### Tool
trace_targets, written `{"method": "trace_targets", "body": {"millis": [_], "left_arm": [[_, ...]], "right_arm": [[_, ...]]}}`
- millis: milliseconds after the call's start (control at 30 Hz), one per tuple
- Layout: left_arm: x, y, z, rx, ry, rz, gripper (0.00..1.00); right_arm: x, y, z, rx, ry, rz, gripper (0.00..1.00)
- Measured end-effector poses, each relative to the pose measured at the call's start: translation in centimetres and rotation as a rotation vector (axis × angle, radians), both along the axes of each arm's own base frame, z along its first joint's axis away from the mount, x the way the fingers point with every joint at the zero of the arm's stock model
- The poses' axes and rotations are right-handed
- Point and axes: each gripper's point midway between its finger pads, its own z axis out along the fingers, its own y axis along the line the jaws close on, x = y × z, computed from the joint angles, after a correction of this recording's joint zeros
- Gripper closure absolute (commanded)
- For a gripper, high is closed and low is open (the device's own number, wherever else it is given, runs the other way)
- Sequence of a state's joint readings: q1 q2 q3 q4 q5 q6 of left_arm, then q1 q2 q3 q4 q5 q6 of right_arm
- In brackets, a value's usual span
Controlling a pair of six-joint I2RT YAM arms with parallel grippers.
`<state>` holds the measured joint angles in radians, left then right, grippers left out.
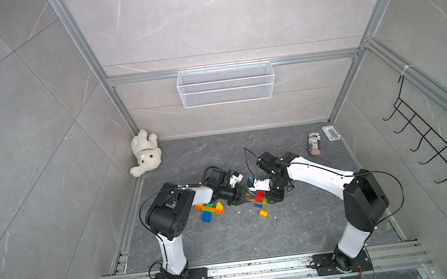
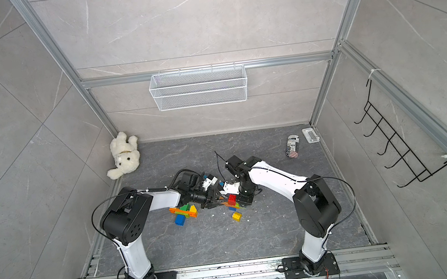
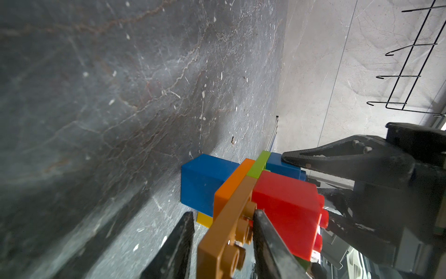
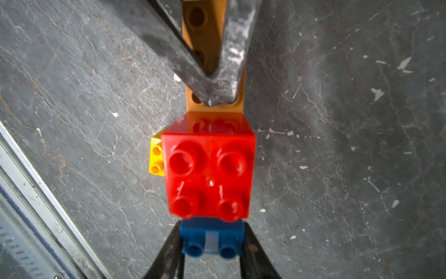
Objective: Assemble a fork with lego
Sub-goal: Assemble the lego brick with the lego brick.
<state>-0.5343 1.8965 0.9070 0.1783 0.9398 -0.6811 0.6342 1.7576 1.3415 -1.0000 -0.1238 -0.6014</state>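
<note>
Mid-frame the fork (image 1: 260,197) is half built: my right gripper (image 4: 212,241) clamps its blue brick (image 4: 212,229), my left gripper (image 3: 224,213) straddles its brown plate (image 3: 217,244), grip unclear, more lego (image 1: 210,207) loose just left

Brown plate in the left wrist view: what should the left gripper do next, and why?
Probably back the left gripper off the brown plate: one finger stands clear of it, and the right gripper clamps the blue brick at the far end.

Only the can (image 1: 314,143) bears print, too small to read.
</note>
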Motion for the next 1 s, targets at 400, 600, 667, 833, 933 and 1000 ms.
{"method": "trace_targets", "body": {"millis": [400,600,667,833,933,1000], "left_arm": [[-0.2,0.4,0.0,0.032,0.017,0.018,0.52],[-0.1,0.7,0.1,0.055,0.017,0.036,0.50],[0.0,0.7,0.2,0.064,0.017,0.046,0.49],[0.2,0.8,0.9,0.066,0.006,0.058,0.49],[0.2,0.8,1.3,0.060,-0.002,0.060,0.49],[0.2,0.8,1.4,0.059,-0.003,0.060,0.49]], "right_arm": [[0.4,-0.2,0.0,0.007,0.001,-0.037,0.53],[0.3,-0.1,0.0,0.013,0.004,-0.038,0.52],[0.3,0.0,0.0,0.017,0.005,-0.037,0.52],[0.3,0.0,0.1,0.026,0.003,-0.040,0.51],[0.4,0.0,0.1,0.033,-0.001,-0.043,0.51],[0.5,-0.1,0.0,0.034,-0.004,-0.045,0.51]]}}
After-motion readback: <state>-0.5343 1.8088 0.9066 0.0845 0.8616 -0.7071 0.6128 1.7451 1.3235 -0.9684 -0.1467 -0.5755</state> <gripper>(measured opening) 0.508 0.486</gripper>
